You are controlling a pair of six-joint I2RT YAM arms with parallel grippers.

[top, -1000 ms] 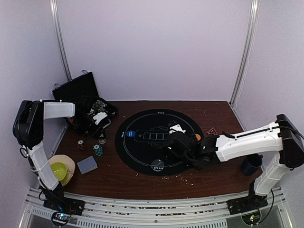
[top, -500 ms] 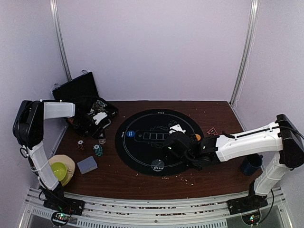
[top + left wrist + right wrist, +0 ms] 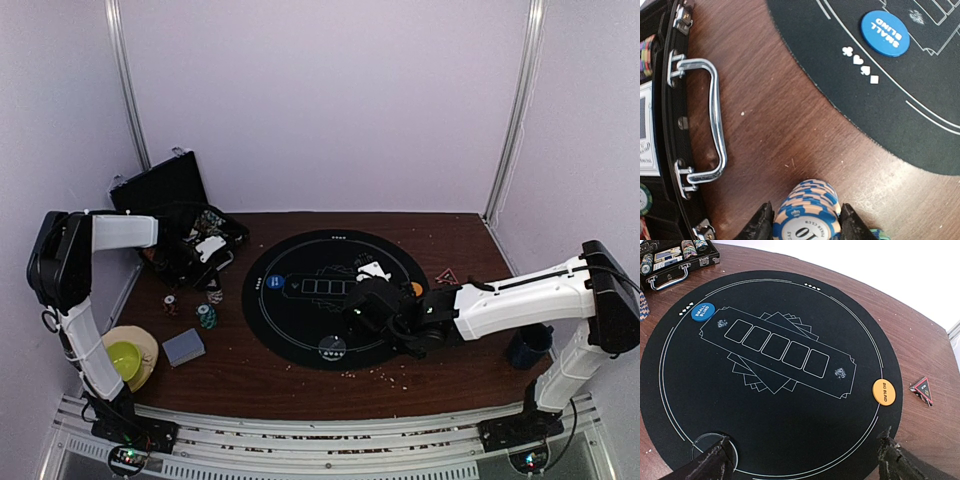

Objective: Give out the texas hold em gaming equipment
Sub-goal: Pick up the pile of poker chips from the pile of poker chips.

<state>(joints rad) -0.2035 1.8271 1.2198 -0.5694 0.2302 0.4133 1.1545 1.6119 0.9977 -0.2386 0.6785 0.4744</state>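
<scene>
1. Gripping a stack of blue-and-peach chips (image 3: 807, 220), the left gripper (image 3: 805, 207) has a finger pressed against either side. I read it as closed on the stack.
2. That stack is off the mat (image 3: 900, 115), above bare desk (image 3: 765, 130) between the mat's left edge and the black case (image 3: 677, 150). The blue SMALL BLIND disc (image 3: 885, 33) lies just inside the mat's rim on that side.
3. The stack's "10" face looks up the fingers, so its axis runs roughly along them. Any placing heads toward the mat's left rim, and the left arm is nearer.
4. The left forearm reaches level from a raised elbow toward the mat's left side.
5. The right gripper (image 3: 805, 437) hovers over the mat's middle, fingers wide apart and empty, with its arm stretched low from the mat's right.
</scene>
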